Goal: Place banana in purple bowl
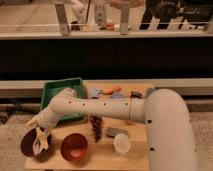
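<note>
The dark purple bowl (29, 145) sits at the front left corner of the wooden table (102, 152). My gripper (40, 141) hangs at the end of the white arm, pointing down into that bowl. A pale yellow elongated shape (42, 144) at the gripper, inside the bowl's rim, looks like the banana. I cannot tell whether it is held or lying in the bowl.
An orange-red bowl (74, 146) stands just right of the purple bowl. A green tray (61, 89) is behind them, partly under the arm. A dark brown cone-like object (95, 127), a grey block (117, 131) and a white cup (121, 143) lie mid-table.
</note>
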